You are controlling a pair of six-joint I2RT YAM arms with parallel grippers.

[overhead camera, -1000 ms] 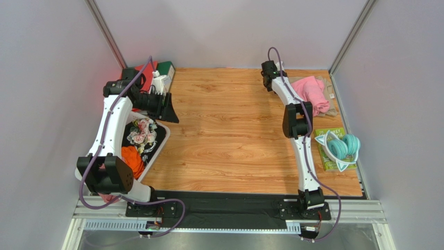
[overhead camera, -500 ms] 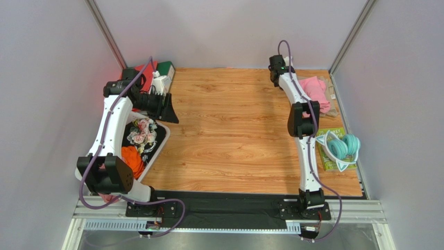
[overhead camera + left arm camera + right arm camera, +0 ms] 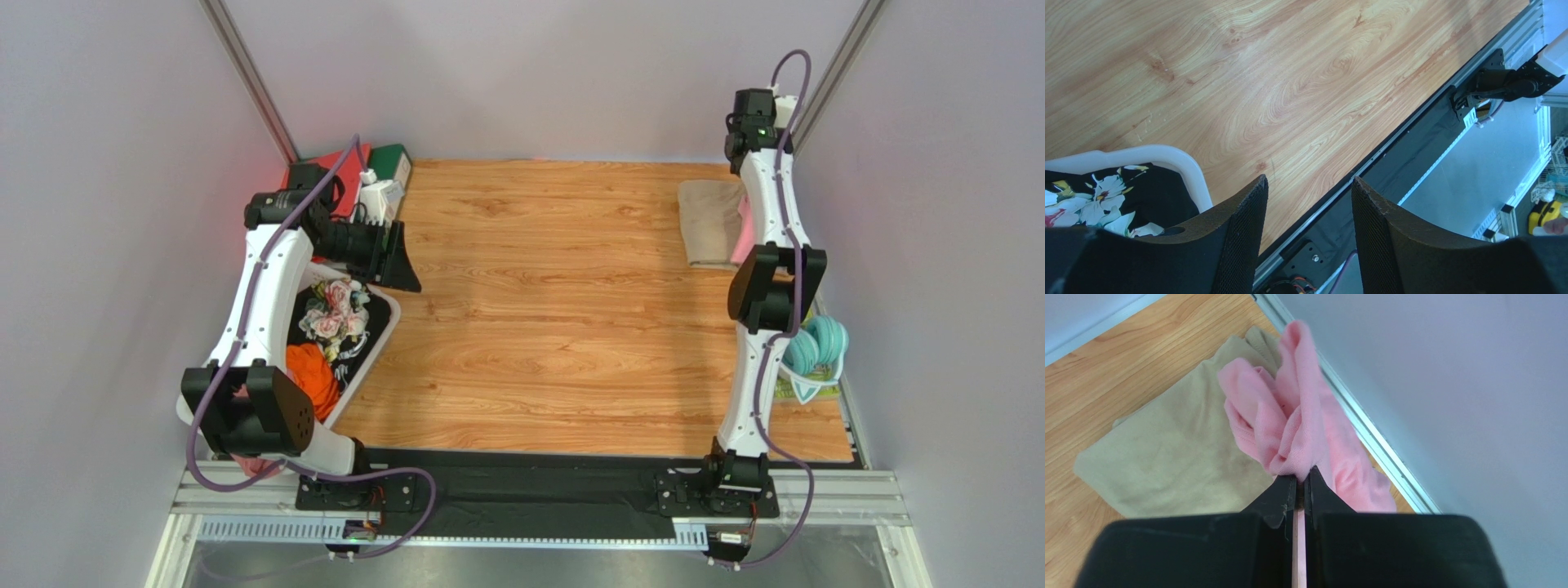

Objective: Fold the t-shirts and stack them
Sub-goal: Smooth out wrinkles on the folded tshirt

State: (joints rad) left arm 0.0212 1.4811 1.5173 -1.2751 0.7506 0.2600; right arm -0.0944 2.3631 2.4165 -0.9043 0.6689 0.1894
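Note:
The khaki-beige t-shirt (image 3: 709, 221) lies folded flat at the far right of the table and also shows in the right wrist view (image 3: 1168, 447). My right gripper (image 3: 1303, 478) is shut on a bunched fold of the light pink t-shirt (image 3: 1290, 416) and holds it up above the khaki one, close to the right wall. In the top view only a pink sliver (image 3: 741, 233) shows beside the raised right arm. Its neck label is hidden. My left gripper (image 3: 393, 251) is open and empty at the left, above the basket's far end; its jaws stand wide apart (image 3: 1309, 180).
A white basket (image 3: 383, 321) with floral and orange cloth stands at the left. Red and green books (image 3: 368, 165) lie at the back left. Teal headphones (image 3: 810, 347) rest on a green book at the right. Metal frame posts and walls close in the back corners.
My right arm has swung right and up, lifting the pink t-shirt off the khaki one, which now lies uncovered. The left arm has not moved.

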